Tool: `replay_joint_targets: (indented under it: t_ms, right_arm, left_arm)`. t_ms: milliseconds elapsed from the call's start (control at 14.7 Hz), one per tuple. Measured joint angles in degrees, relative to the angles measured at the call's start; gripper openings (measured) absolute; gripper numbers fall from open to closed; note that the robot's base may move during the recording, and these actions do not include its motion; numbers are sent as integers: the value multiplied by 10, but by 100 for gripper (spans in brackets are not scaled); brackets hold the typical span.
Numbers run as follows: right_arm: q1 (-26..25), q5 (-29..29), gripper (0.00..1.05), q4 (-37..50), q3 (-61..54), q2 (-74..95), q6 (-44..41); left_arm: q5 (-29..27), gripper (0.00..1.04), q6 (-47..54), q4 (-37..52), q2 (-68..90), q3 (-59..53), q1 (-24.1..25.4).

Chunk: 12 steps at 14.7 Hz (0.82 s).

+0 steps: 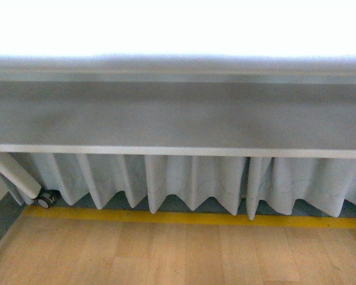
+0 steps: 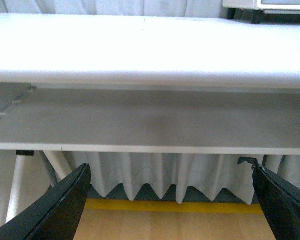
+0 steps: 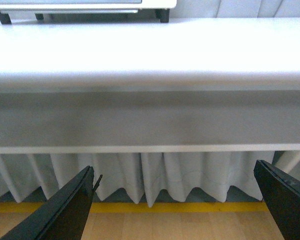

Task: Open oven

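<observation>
A long, smooth white table (image 1: 178,113) stands above a pleated pale-grey cloth skirt (image 1: 190,178) and a wood-plank floor (image 1: 166,255). Only the base of the cream-white boxy oven (image 3: 80,6) shows, far back on the tabletop. The black-fingered left gripper (image 2: 170,167) and right gripper (image 3: 174,167) gape wide, empty.

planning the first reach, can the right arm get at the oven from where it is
Probably not: the right gripper sits low, short of the table front edge, jaws wide open, and the oven stands at the far side. The bare top between leaves the way free once it rises.
</observation>
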Motion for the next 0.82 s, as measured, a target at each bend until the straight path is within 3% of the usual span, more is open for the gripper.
replay_joint_targets:
  t_ms: [817]
  right_arm:
    - [0,0,98,0,0,0,0]
  left_arm:
    - [1,98,1,-1,0,0,0]
